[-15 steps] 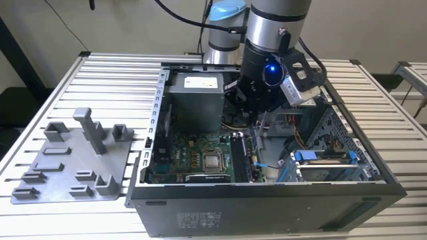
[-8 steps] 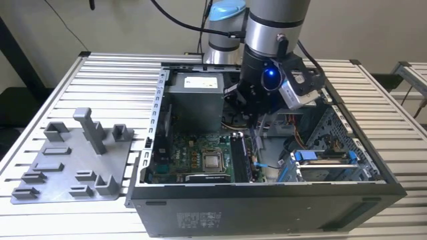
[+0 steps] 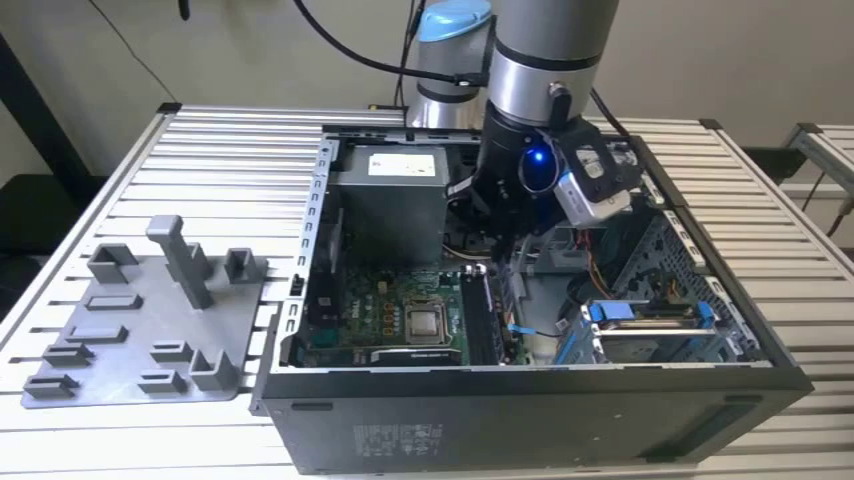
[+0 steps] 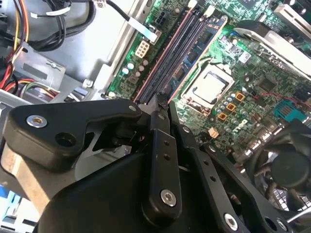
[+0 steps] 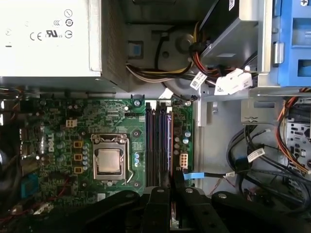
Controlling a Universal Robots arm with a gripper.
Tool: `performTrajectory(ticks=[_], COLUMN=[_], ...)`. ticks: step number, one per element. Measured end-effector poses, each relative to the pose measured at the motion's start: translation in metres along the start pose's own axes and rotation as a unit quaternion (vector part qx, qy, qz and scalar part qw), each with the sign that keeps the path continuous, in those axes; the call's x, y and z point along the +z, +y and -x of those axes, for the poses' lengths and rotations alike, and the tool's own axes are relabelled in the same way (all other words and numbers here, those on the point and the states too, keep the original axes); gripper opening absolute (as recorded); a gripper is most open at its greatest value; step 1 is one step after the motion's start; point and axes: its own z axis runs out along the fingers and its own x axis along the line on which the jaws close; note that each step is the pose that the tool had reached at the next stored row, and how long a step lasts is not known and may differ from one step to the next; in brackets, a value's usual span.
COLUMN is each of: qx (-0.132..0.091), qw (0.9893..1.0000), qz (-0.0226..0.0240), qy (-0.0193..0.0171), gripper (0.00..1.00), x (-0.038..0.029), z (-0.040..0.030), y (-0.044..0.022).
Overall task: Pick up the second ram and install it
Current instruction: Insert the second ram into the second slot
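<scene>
We're parking the gripper (image 4: 162, 101), fingers (image 4: 160, 141) closed on the near end of the second ram (image 4: 183, 51). It's apparently held above the board centre-right in the exterior view, long axis running straight away from the fingers.

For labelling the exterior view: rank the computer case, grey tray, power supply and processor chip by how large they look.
1. computer case, largest by far
2. grey tray
3. power supply, clearly smaller than the tray
4. processor chip, smallest

No two look alike enough to tie.
</scene>
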Motion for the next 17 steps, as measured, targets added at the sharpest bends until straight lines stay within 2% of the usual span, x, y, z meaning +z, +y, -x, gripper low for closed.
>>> performTrajectory(ticks=[11, 17], qx=[0.0, 0.002], qw=[1.0, 1.0], qz=[0.0005, 0.0005], qy=[0.0003, 0.0002], gripper=[0.14, 0.14], x=[0.0142, 0.025], z=[-0.0066, -0.0161], y=[0.0, 0.0007])
